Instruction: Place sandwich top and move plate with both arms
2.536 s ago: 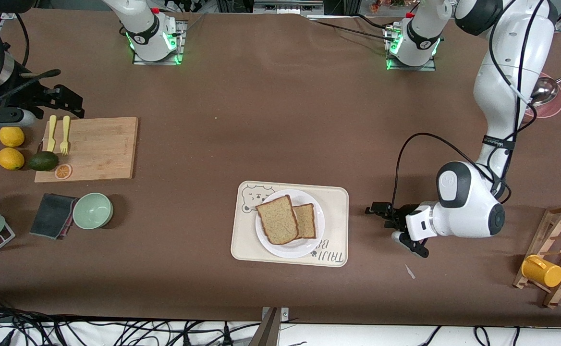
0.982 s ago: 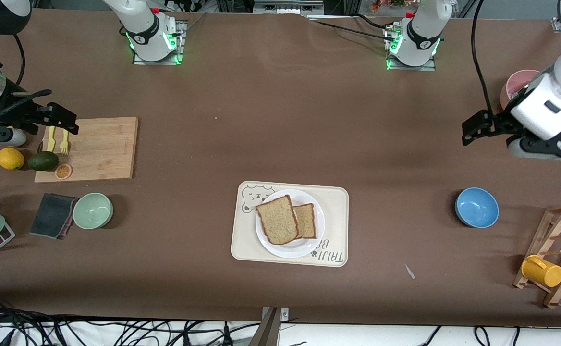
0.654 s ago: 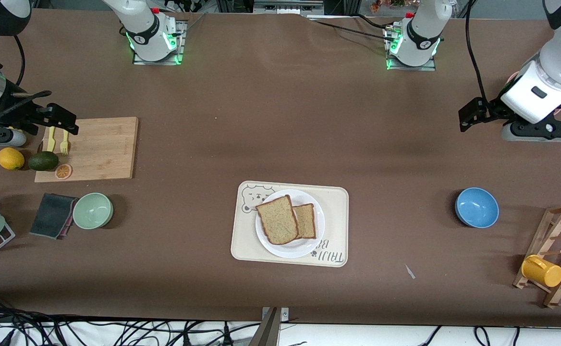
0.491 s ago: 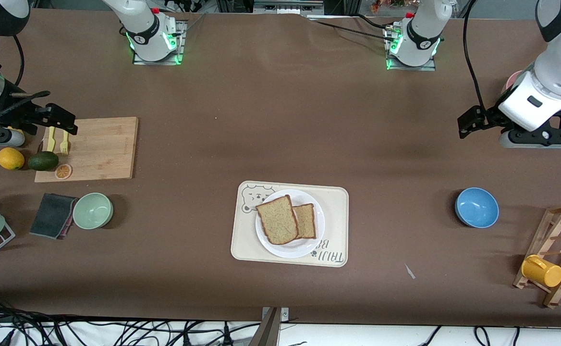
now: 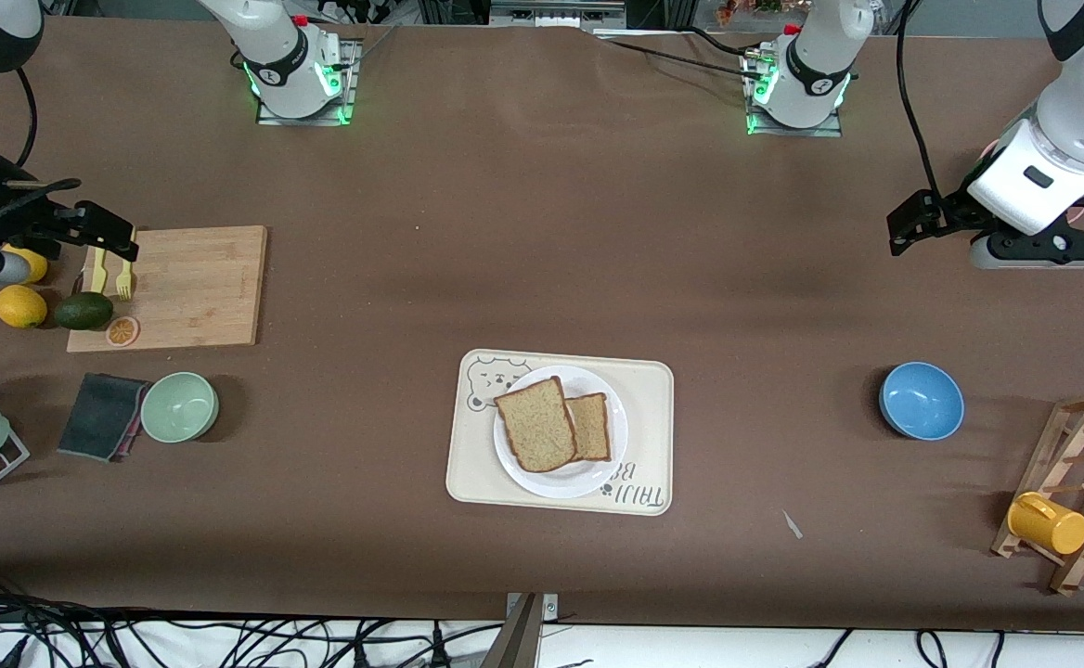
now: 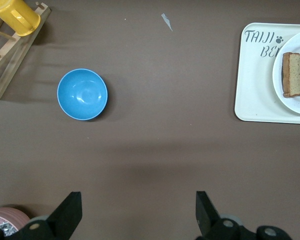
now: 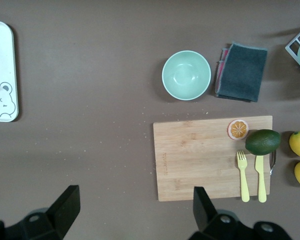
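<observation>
The sandwich top (image 5: 535, 423), a light brown speckled slice, lies on the white plate (image 5: 556, 482). It overlaps a smaller, darker slice (image 5: 593, 427), which also shows in the left wrist view (image 6: 295, 74). The plate sits on a cream bear tray (image 5: 651, 408). My left gripper (image 5: 904, 230) is open and empty, up over bare table at the left arm's end, well away from the tray. My right gripper (image 5: 110, 237) is open and empty over the edge of the cutting board (image 5: 189, 288). Both wrist views show open jaws, the left gripper (image 6: 139, 215) and the right gripper (image 7: 135, 215).
A blue bowl (image 5: 921, 401) and a wooden rack with a yellow cup (image 5: 1048, 522) are at the left arm's end. A green bowl (image 5: 179, 406), a dark cloth (image 5: 101, 416), an avocado (image 5: 83, 311), lemons (image 5: 19, 305) and a yellow fork and knife (image 5: 123, 269) are at the right arm's end.
The left arm has risen from beside the tray and swung back to its end of the table, uncovering the blue bowl. The right gripper has drifted slightly toward its end. The bread and plate have not moved.
</observation>
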Robot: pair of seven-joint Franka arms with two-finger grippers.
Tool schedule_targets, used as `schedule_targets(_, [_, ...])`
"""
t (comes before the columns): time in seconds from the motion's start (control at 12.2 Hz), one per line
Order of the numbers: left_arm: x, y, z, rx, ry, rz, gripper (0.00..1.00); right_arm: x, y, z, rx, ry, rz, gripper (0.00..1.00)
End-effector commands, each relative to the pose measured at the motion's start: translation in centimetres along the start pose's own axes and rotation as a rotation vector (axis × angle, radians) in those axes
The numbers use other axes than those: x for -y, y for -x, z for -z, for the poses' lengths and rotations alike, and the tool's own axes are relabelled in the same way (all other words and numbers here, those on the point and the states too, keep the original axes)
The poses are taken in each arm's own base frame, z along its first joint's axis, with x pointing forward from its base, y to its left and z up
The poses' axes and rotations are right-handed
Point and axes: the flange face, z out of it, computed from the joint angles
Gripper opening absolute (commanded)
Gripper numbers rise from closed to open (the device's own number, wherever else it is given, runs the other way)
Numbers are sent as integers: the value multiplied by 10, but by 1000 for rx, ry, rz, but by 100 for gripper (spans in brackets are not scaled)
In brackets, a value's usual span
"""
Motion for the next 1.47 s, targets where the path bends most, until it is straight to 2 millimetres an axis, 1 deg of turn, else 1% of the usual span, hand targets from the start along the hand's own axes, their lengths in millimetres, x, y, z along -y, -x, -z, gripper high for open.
schedule_targets(0.0, [-7, 7, 3, 5, 26, -18, 100, -7, 0, 2, 9, -1, 0, 100])
schedule_targets(0.16, [-8, 7, 4, 3, 26, -21, 100, -6, -4, -4, 16, -5, -8, 100])
schedule_targets(0.41, [-4, 1, 1, 0, 25, -14, 100, -8, -7, 7, -14, -4, -22, 100])
schedule_targets(0.49, [-5, 1, 1, 0, 25, -17, 100, -8, -10, 9, -22, -3, -20, 100])
schedule_targets(0.65, [-5, 1, 2, -1, 26, -15, 100, -8, -10, 14, -28, -3, -19, 100])
schedule_targets(0.98, [-8, 2, 3, -3, 23, -22, 100, -4, -12, 9, -19, 0, -6, 100])
schedule_targets(1.39, [-9, 2, 3, -3, 23, -23, 100, -5, -12, 8, -13, -2, -8, 100])
